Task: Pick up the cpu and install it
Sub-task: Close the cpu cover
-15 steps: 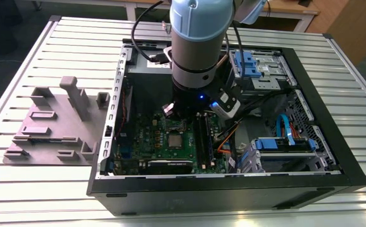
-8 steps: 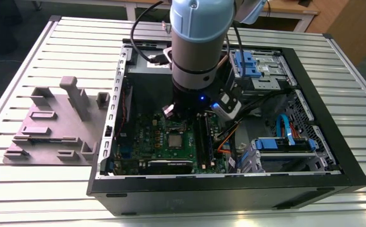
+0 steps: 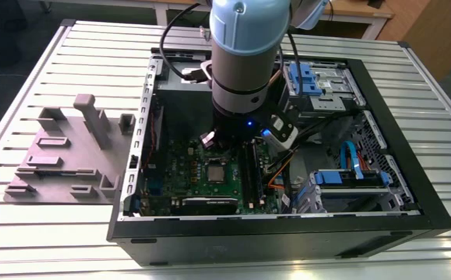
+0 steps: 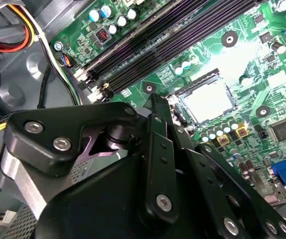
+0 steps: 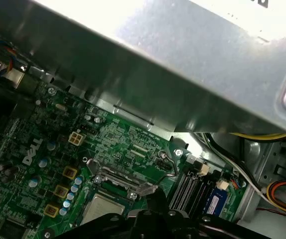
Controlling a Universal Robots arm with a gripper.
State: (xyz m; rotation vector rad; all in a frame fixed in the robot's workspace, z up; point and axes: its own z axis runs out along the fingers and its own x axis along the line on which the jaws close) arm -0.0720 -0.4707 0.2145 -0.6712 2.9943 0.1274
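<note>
The small, flat, square cpu with a silvery-grey metal top lies flat in the square metal-framed socket. The socket is near the middle of the large green motherboard, beside that board's long dark memory slots. The black-linked gripper, on the pale blue-and-grey robot arm, hangs over the motherboard. It is near the cpu and not touching it. The gripper is fully shut and grips nothing.

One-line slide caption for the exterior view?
Robot arm reaches into the open PC case, over the green motherboard bearing the cpu; grey fixture on the exterior view's left.
</note>
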